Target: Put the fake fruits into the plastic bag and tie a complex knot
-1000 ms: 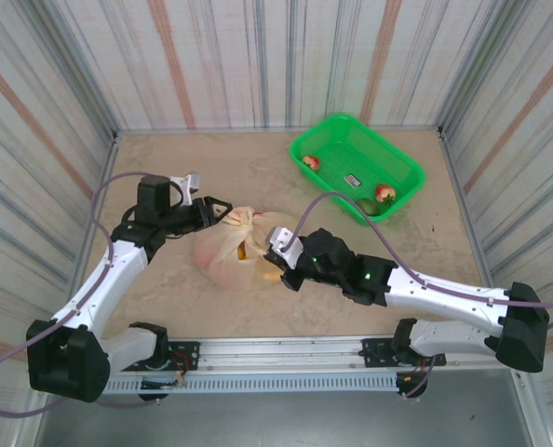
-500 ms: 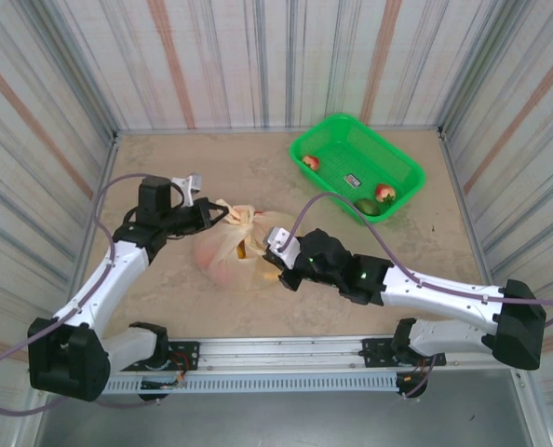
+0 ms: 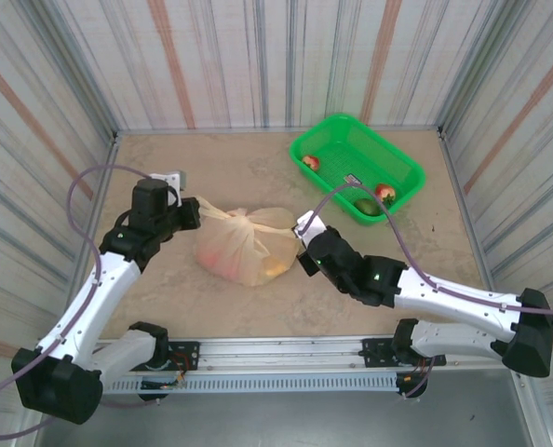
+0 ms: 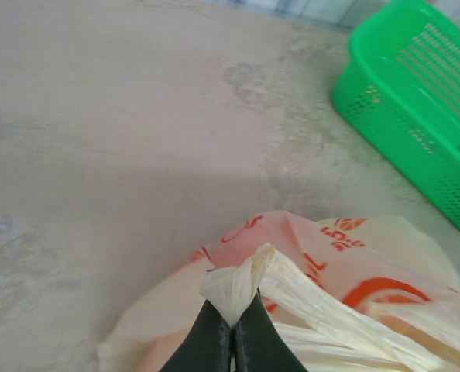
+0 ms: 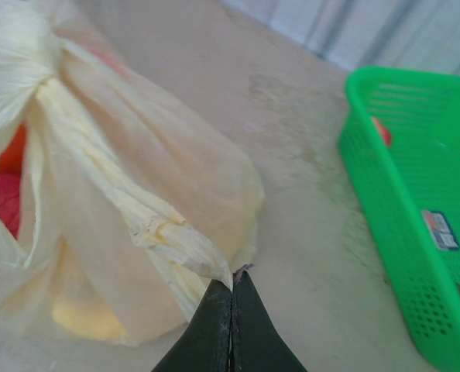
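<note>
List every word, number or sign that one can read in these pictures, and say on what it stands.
No text can be read with certainty.
The red print on the plastic bag: small marks beside fruit drawings, too blurred to read.
The small label inside the green basket: too small and blurred to read.

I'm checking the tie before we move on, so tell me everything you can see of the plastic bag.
The plastic bag is thin, translucent cream film printed with red-orange fruit slices. It lies bulging on the table, left of the green basket and apart from it. Red and yellow fake fruits show through its wall. Its top is gathered into a knot, with two twisted ends pulled out sideways. The left pincer is shut on one end and the right pincer on the other.
</note>
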`<move>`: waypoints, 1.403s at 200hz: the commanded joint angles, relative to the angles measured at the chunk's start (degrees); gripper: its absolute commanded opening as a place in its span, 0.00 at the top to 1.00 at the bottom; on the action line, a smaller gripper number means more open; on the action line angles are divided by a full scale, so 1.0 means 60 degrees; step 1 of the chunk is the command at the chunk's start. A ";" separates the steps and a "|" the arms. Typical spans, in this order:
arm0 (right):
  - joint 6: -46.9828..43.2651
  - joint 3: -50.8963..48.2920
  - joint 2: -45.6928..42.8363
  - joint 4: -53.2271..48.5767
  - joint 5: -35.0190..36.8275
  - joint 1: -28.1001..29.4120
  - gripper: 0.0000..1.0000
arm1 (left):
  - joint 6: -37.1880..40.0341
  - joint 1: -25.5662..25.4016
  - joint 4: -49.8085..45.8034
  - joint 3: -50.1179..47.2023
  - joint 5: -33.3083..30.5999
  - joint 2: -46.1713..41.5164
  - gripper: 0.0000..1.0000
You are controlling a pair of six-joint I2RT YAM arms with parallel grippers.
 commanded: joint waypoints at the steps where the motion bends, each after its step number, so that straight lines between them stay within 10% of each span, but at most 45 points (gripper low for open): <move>1: 0.1270 -0.0131 -0.0516 -0.1724 0.1968 -0.0892 1.00 | -0.0303 0.0826 0.0204 -0.0051 -0.2750 -0.0128 1.00; 136: 0.4659 -0.2610 -0.2781 -0.1204 -0.2975 -0.7453 1.00 | -0.1431 0.2499 0.1015 -0.1004 -0.2225 0.0532 1.00; 223: 0.2921 -0.1299 -0.1471 -0.0757 -0.4119 -0.6192 1.00 | -0.0642 0.0888 0.1128 -0.0272 -0.0381 0.0935 1.00; 246: 0.2300 -0.0340 -0.1682 -0.1052 -0.4772 -0.5943 0.67 | -0.0628 0.0730 0.1301 0.0029 0.1577 0.0806 0.81; 261: 0.2020 0.0207 -0.1872 -0.1344 -0.5180 -0.5940 0.41 | -0.0643 0.0627 0.0957 0.0321 0.2223 0.0680 0.48; 280: 0.1614 0.0563 -0.2297 -0.1615 -0.5454 -0.5963 0.31 | -0.0864 0.0625 0.0780 0.0279 0.2674 0.0089 0.26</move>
